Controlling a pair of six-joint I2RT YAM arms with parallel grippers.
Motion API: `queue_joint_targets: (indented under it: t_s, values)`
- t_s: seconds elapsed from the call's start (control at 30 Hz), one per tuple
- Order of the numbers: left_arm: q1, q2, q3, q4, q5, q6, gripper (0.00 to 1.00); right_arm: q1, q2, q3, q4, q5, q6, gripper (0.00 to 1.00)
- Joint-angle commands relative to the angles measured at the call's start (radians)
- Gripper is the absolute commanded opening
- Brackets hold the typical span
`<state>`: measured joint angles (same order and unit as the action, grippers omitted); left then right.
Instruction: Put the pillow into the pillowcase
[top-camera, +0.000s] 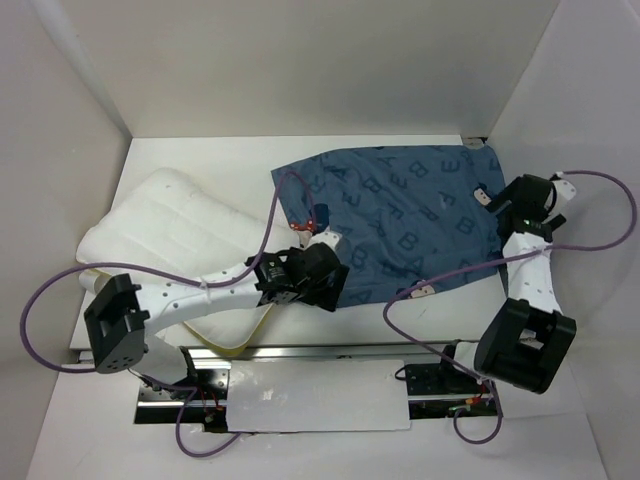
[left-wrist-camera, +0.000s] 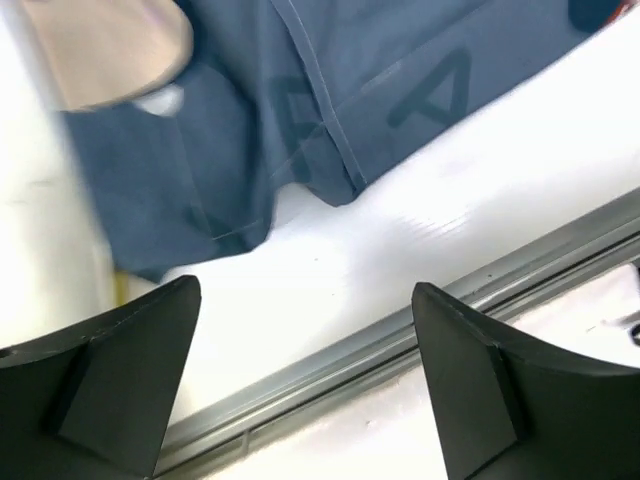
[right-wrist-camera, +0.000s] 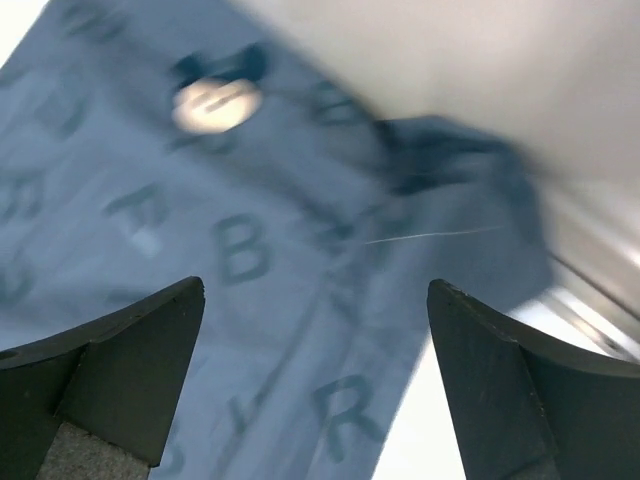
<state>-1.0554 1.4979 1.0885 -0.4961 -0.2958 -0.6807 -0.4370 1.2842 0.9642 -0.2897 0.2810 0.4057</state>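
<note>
The pillow lies on the left of the tabletop, all outside the pillowcase. The case lies flat just to its right and looks empty to me. The pillow's long side runs from far left toward my left tool, the nearer one. Both tools are wide open and hold nothing. My right tool hangs over the case's right edge.

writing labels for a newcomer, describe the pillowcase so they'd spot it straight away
Start at the white table inside the white-walled booth and look to its far right half. Spread flat there is the pillowcase, a big sheet of cloth with the pillow to its left. Unlike that thick white ribbed cushion, it is thin, dusty blue and printed with darker letters.
</note>
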Motion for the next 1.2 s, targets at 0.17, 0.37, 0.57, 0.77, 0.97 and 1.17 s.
queue_joint_targets:
  t_s: [0.17, 0.37, 0.57, 0.77, 0.97, 1.17]
  values:
    - [0.089, -0.073, 0.215, -0.456, -0.348, -0.181, 1.00, 0.303, -0.019, 0.050, 0.037, -0.036, -0.162, 0.99]
    - [0.406, -0.090, 0.086, -0.607, -0.300, -0.374, 1.00, 0.559, -0.009, 0.061, 0.015, 0.030, -0.151, 0.99]
    - [0.384, -0.198, -0.102, -0.347, -0.202, -0.188, 1.00, 0.737, 0.067, 0.070, 0.046, -0.031, -0.177, 0.99]
    - [0.423, -0.180, -0.288, -0.049, -0.060, -0.066, 1.00, 0.842, 0.203, 0.131, 0.043, -0.054, -0.186, 0.99]
    - [0.445, -0.255, -0.262, -0.082, -0.120, -0.086, 0.99, 0.897, 0.280, 0.166, 0.043, -0.054, -0.197, 0.98]
    - [0.393, -0.401, -0.150, -0.162, -0.091, -0.085, 0.99, 0.954, 0.328, 0.186, 0.034, -0.054, -0.197, 0.97]
